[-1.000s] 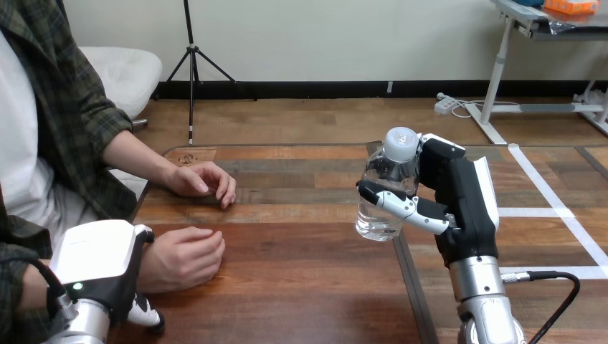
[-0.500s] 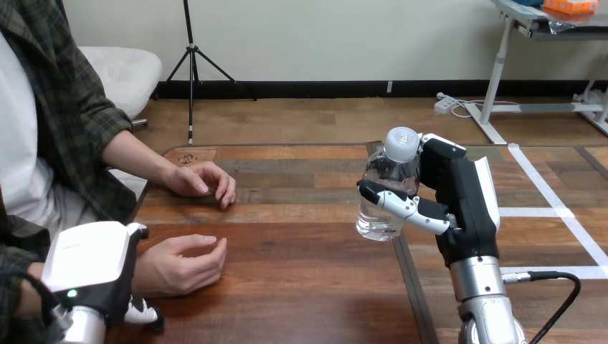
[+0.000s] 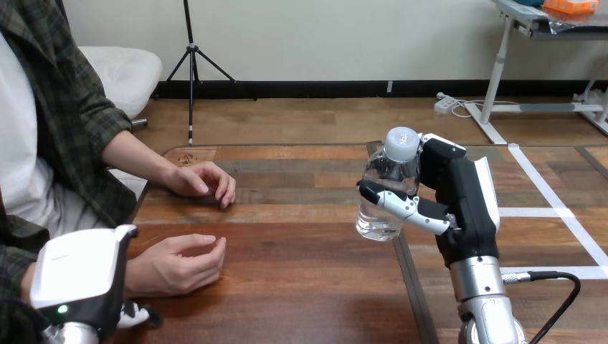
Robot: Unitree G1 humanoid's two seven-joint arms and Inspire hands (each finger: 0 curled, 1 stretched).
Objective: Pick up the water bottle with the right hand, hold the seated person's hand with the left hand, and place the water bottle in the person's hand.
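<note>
A clear water bottle [image 3: 386, 188] with a white cap is held upright above the table's middle-right, and my right hand [image 3: 462, 197] is shut on it, thumb across its front. My left hand [image 3: 75, 276] sits at the bottom left, its white back lying over the wrist of the person's nearer hand [image 3: 179, 261]. That hand rests on the wooden table [image 3: 301, 279], loosely curled with the palm turned sideways. I cannot tell whether my left hand grips the wrist. The bottle hangs well to the right of the person's hands.
The person's farther hand [image 3: 204, 180] rests palm down near the table's far left edge. A seam [image 3: 407, 279] runs front to back below the bottle, between two tabletops.
My left hand has slid down and left, back along the person's forearm. The person's nearer hand has uncurled a little. The right hand and bottle have stayed still.
</note>
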